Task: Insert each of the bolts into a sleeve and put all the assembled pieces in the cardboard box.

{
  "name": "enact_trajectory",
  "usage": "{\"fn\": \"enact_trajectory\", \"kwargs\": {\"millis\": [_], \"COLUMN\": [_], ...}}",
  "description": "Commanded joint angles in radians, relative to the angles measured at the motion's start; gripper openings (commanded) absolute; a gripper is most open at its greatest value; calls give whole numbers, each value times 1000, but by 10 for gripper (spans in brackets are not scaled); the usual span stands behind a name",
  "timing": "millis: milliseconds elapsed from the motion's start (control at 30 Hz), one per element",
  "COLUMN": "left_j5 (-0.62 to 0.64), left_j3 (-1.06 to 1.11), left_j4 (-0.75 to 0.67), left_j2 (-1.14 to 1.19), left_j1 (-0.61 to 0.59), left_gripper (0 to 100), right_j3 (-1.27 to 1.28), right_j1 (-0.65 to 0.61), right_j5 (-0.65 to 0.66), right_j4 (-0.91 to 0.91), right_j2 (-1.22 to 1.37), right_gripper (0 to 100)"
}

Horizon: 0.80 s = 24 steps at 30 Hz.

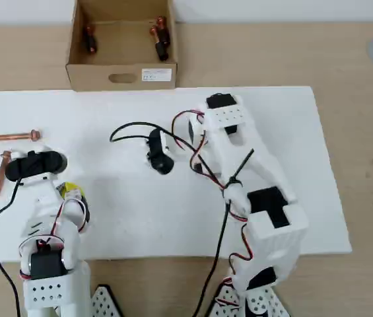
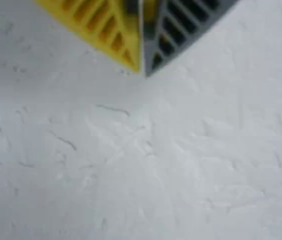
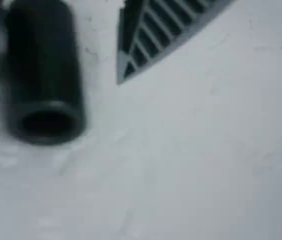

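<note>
Right now the left arm [image 1: 49, 228] is standing at the near left edge of the mat [image 1: 107, 218] and is bending low over it. The left gripper [image 2: 141, 67] is pointing down at bare mat. Its yellow finger [image 2: 101, 30] and grey finger [image 2: 180, 27] are pressing together at the tips, with nothing between them.

Two bolts are lying on the mat near that arm. One bolt [image 1: 16, 136] is lying flat, a little way past the arm's end. The other bolt [image 1: 1, 173] is lying slanted just beside the arm's end. Both are bare, with no sleeve on them.

The right arm [image 1: 259, 165] is standing at the near right edge. It is reaching far up the mat, then folding back at the elbow toward the middle. The right gripper [image 1: 156, 150] is hanging low over the middle of the mat. It is spread apart. In the right wrist view its grey finger [image 3: 148, 42] is sitting beside the sleeve [image 3: 43, 75], with a strip of mat showing between them. The sleeve is black and is lying on its side, and its hole is showing no bolt.

The box [image 1: 121, 76] is sitting on the table [image 1: 358, 132], touching the far edge of the mat. One piece [image 1: 90, 39] is lying by one side wall, and other pieces [image 1: 161, 38] are lying by the other wall.
</note>
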Motion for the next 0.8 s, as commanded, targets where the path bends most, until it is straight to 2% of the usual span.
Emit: {"fn": "enact_trajectory", "kwargs": {"millis": [0, 267, 400, 767], "left_j5": [-3, -3, -3, -3], "left_j3": [-3, -3, -3, -3], "left_j4": [-2, -2, -2, -2], "left_j2": [-5, -5, -5, -5], "left_j1": [-5, -5, -5, -5], "left_gripper": [2, 2, 2, 2], "right_j3": [5, 4, -5, -202], "right_j1": [-8, -7, -5, -5], "right_j5": [-11, -12, -20, -193], "right_j4": [-26, -63, -61, 38], "right_j2": [-58, -25, -25, -136], "right_gripper": [118, 114, 36, 11]}}
